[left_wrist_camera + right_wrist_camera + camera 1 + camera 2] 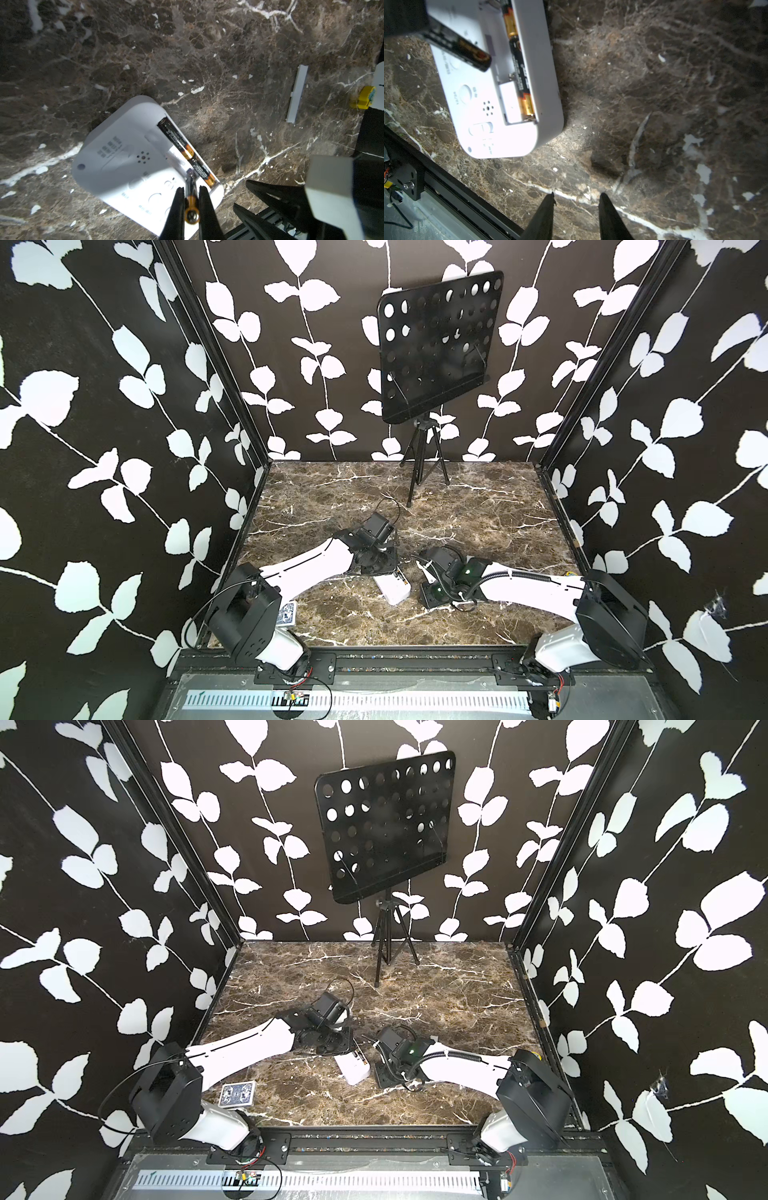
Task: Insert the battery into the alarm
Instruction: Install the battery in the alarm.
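I'm holding the battery (pixel 192 216) in the left end effector (pixel 191 188), tip angled at the alarm (pixel 124 166), face-down at lower centre of frame. The right end effector (pixel 576 195) is open, empty, not bracing it, so a push could skid it.

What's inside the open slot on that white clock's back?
Two batteries lie end to end inside the alarm, with a bare lane beside them. The left gripper, shut on a third battery, hides part of that lane.
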Available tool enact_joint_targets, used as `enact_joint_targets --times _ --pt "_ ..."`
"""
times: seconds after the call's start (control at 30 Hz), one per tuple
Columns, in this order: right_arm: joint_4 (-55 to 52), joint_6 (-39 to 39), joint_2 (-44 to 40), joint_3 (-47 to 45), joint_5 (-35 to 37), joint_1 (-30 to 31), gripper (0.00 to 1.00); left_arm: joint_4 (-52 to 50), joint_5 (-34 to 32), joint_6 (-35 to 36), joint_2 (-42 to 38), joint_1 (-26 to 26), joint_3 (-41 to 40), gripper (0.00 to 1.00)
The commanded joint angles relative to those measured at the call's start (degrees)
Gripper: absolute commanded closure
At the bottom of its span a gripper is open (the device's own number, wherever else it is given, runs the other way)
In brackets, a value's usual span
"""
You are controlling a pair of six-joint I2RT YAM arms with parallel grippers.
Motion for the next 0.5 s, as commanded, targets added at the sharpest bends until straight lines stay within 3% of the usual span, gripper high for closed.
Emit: enact_joint_targets --times 0.0,0.47 --pt "0.5 -0.7 0.8 1.4 0.6 0.6 0.65 -1.7 -1.3 1.0 0.6 0.1 1.0 1.0" --pt "0.6 -1.2 2.3 2.0 0.7 0.6 0.63 -0.3 -0.6 0.4 4.5 0.1 1.4 1.0"
